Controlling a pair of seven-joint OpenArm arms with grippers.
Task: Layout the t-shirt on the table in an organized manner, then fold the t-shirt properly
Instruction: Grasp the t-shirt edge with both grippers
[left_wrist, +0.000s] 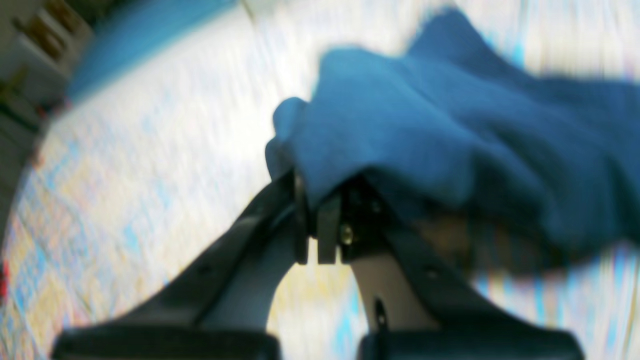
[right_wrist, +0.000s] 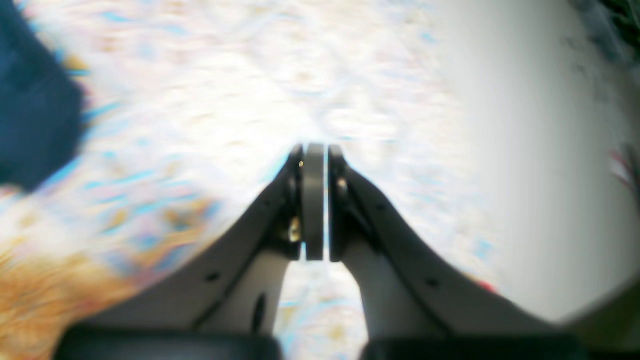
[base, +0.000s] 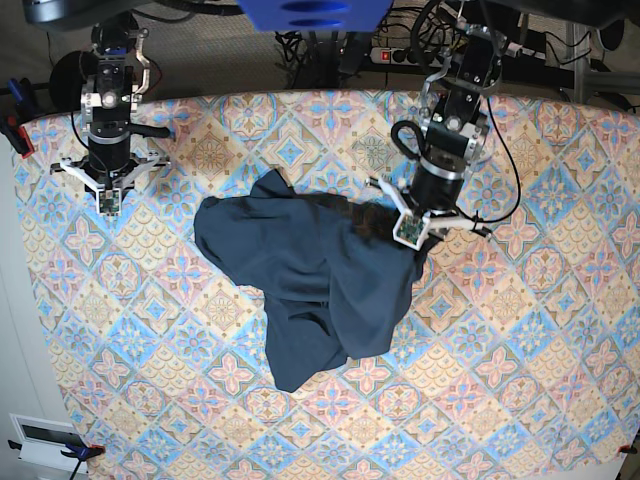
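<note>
The dark blue t-shirt (base: 320, 275) lies crumpled in a loose heap on the middle of the patterned table (base: 520, 340). My left gripper (base: 412, 238) is at the shirt's right edge, shut on a fold of the cloth. In the left wrist view the fabric (left_wrist: 450, 130) drapes over the closed fingertips of the left gripper (left_wrist: 320, 200) and hangs a little above the table. My right gripper (base: 106, 205) is shut near the table's far left corner, apart from the shirt. Its jaws (right_wrist: 315, 155) meet with nothing between them, and a corner of the t-shirt (right_wrist: 35, 105) shows at the left edge.
Cables and a power strip (base: 400, 55) run behind the table's far edge. A red clamp (base: 20, 135) grips the left edge. Bare patterned cloth surrounds the shirt on all sides, widest toward the right edge.
</note>
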